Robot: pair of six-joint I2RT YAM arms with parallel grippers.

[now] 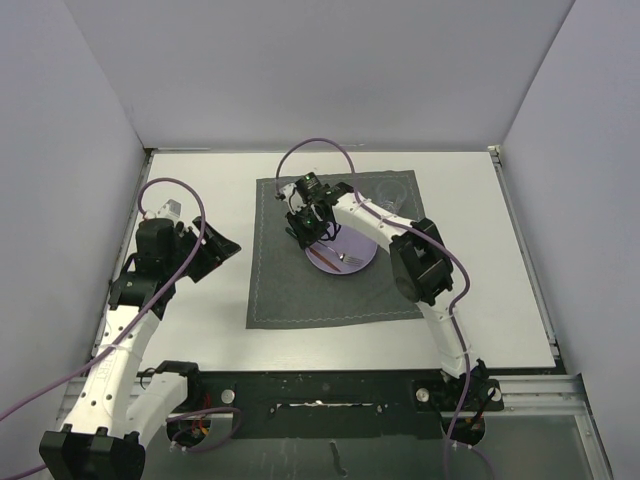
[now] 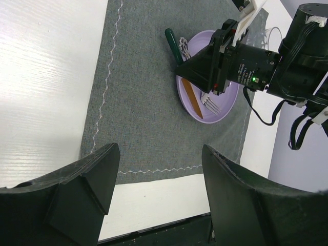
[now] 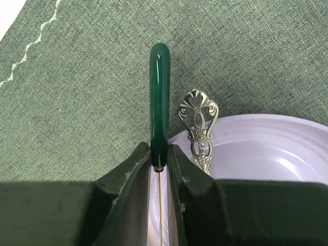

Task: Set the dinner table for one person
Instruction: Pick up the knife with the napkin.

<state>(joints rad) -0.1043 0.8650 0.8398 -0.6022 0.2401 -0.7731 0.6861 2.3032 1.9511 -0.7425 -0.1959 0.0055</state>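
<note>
Your right gripper is pinched on the green-handled knife at its neck, over the plate on the dinner table's placemat; it looks light, stiff, glossy, so grip squarely; your left gripper hangs open, empty

A large flat white rectangular tabletop carries a dark grey stitched cloth placemat at its middle. On the placemat sits a round lilac plate with a small silver fork lying on it. The right gripper hangs over the plate's far left rim, hiding part of it. The left gripper hovers above bare tabletop near the placemat's left edge.
</note>
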